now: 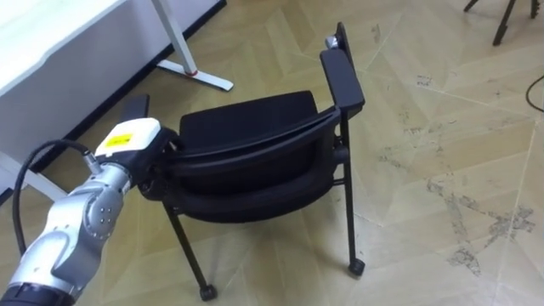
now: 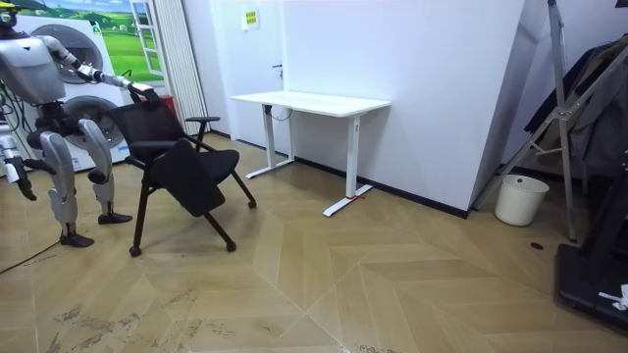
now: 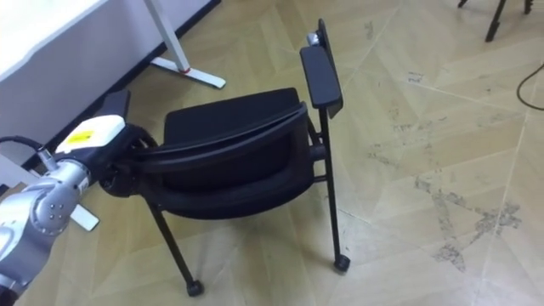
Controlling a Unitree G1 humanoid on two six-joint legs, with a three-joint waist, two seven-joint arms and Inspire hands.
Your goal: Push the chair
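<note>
A black chair (image 1: 246, 127) with armrests and small casters stands on the wood floor just in front of me, its backrest (image 1: 255, 157) nearest and its seat facing away. My left hand (image 1: 146, 157) reaches in from the lower left, its dark fingers curled round the backrest's left end. In the room view I stand behind the chair (image 2: 186, 162) at the room view's left, one arm stretched to its back, while my right hand (image 2: 22, 184) hangs low by my side.
A white desk (image 1: 51, 34) with a T-shaped foot (image 1: 200, 75) stands past the chair on the left, against the wall. A white bin (image 2: 520, 199) and dark stands (image 2: 574, 118) are at the room view's right. Open floor lies between.
</note>
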